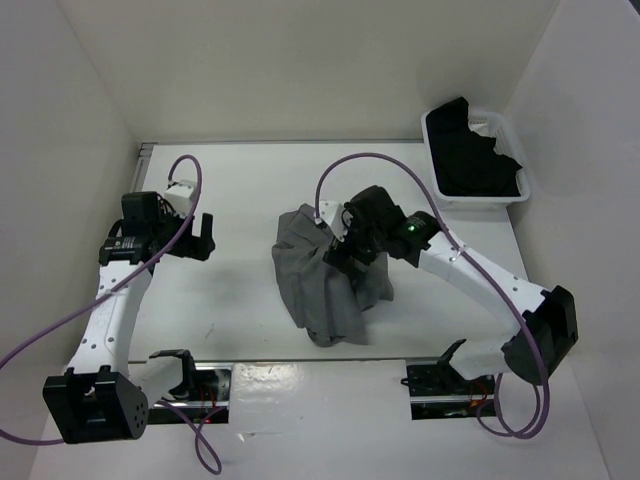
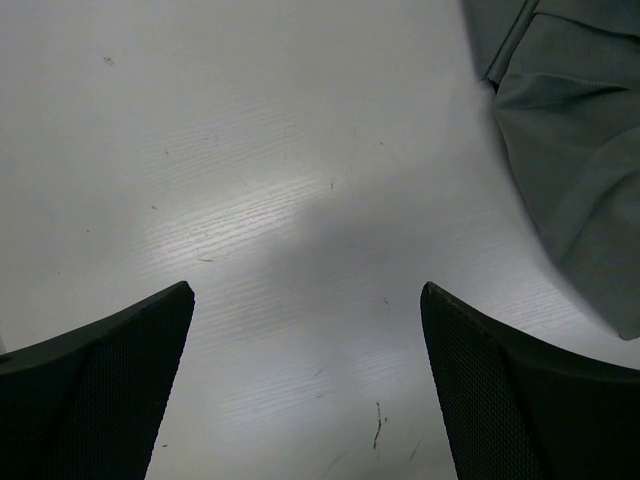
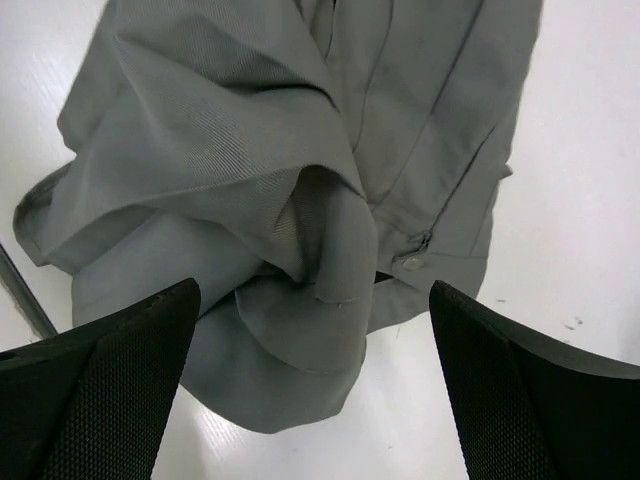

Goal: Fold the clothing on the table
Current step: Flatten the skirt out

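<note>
Bright, diffuse light from above; shadows soft. In the left wrist view a glare patch sits on the tabletop [image 2: 280, 200], shadow beneath it.

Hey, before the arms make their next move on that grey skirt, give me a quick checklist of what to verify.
1. Right gripper open and empty: ok.
2. Left gripper open, over bare table: ok.
3. Skirt lying flat: not ok, bunched in a heap.
4. Skirt wholly on the table: ok.
5. Clean hem line to grasp: cannot tell, folds overlap.
</note>
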`<state>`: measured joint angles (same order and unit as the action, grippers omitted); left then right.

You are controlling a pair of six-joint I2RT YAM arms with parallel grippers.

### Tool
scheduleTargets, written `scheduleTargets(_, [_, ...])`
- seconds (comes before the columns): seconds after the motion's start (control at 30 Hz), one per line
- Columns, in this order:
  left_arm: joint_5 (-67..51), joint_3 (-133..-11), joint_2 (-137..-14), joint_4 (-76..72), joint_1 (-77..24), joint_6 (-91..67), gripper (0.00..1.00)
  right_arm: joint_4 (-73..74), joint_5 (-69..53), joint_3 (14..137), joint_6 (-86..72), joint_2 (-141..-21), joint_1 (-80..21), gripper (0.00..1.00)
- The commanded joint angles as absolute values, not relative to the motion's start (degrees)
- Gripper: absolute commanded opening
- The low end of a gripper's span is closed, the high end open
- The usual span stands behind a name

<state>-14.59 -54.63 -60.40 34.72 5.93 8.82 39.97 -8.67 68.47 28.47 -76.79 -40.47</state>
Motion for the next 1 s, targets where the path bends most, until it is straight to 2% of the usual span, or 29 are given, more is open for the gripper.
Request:
scheduleTargets(0.0, [-15.8,-54.6,-60.6,33.7,6.2,9.2,1.00,39.6,-7.2,66.3,28.7,-77.9,-40.5,0.99])
scheduleTargets(0.13, [-15.8,-54.6,-60.6,33.7,6.2,9.2,1.00,37.7,-7.2,65.0,28.7,-81.5,-40.5,0.96])
scheduleTargets(0.2, [-15.8,-54.6,-60.6,33.7,6.2,9.2,1.00,37.7,-7.2,65.0,28.7,-84.5,-40.5,0.88])
scheduleTargets(0.23, [-15.8,-54.6,-60.6,33.7,6.2,9.2,1.00,37.7,-7.2,65.0,28.1,-85.6,-40.5,0.80])
scheduleTargets(0.27, [-15.8,-54.6,-60.6,33.7,6.2,9.2,1.00,37.7,-8.1,65.6,28.1,-87.6,-40.5,0.69])
scheduleTargets(0.3, [-15.8,-54.6,-60.6,33.7,6.2,9.2,1.00,38.2,-8.8,66.3,27.6,-88.4,-40.5,0.41])
scheduleTargets(0.33, [-15.8,-54.6,-60.6,33.7,6.2,9.2,1.00,39.5,-9.6,67.6,27.6,-89.0,-40.5,0.25])
scheduleTargets(0.4, [-15.8,-54.6,-60.1,33.7,6.2,9.2,1.00,40.8,-10.9,68.2,27.6,-89.0,-42.1,0.02])
scheduleTargets(0.43, [-15.8,-54.6,-60.1,33.7,6.2,9.2,1.00,41.3,-11.6,68.8,27.6,-89.0,-43.1,0.02])
scheduleTargets(0.47, [-15.8,-54.6,-60.1,33.7,6.2,9.2,1.00,42.4,-11.6,68.8,28.1,-88.2,-45.8,0.02])
scheduleTargets(0.53, [-15.8,-54.6,-60.1,33.7,6.2,9.2,1.00,43.8,-11.6,68.8,28.7,-86.1,-49.2,0.12])
scheduleTargets(0.57, [-15.8,-54.6,-60.1,33.7,6.2,9.2,1.00,45.0,-11.6,68.8,28.7,-85.4,-51.0,0.22])
scheduleTargets(0.6, [-15.8,-54.6,-60.1,33.7,6.2,9.2,1.00,45.0,-11.6,68.8,28.7,-84.9,-54.2,0.41])
scheduleTargets(0.7, [-15.8,-54.6,-60.1,33.7,6.2,9.2,1.00,47.1,-11.1,68.8,28.7,-84.3,-59.1,0.72])
scheduleTargets(0.73, [-15.8,-54.6,-60.1,33.7,6.2,9.2,1.00,47.8,-11.1,69.4,28.7,-84.3,-59.8,0.87])
scheduleTargets(0.8, [-15.8,-54.6,-60.1,33.7,6.2,9.2,1.00,49.3,-11.1,69.4,28.7,-84.8,-61.5,0.97])
scheduleTargets(0.97, [-15.8,-54.6,-60.1,33.7,6.2,9.2,1.00,53.7,-16.5,69.4,32.4,-89.0,-64.2,0.99])
